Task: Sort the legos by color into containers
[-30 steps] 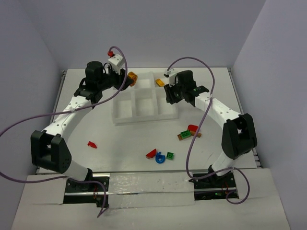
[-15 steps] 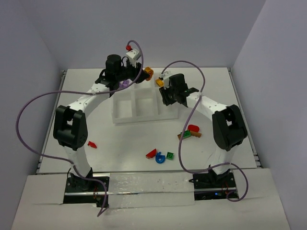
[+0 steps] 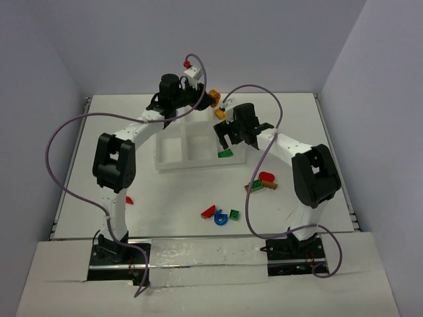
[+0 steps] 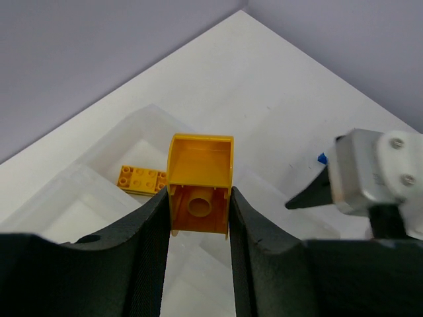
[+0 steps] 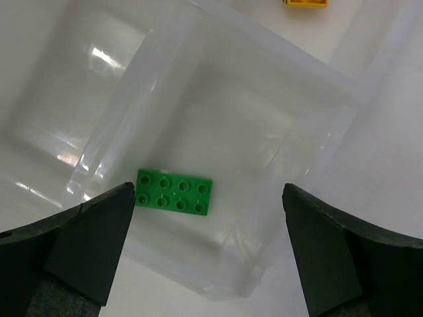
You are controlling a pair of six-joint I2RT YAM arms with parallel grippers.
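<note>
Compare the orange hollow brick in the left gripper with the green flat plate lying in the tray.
The orange hollow plastic brick is clamped in the left gripper, above the white tray; the green flat studded plate lies loose in a tray compartment, under the open right gripper. The brick is tall and boxy; the plate is thin. The brick shows its hollow underside, the plate its studs. Both are plastic building pieces.
</note>
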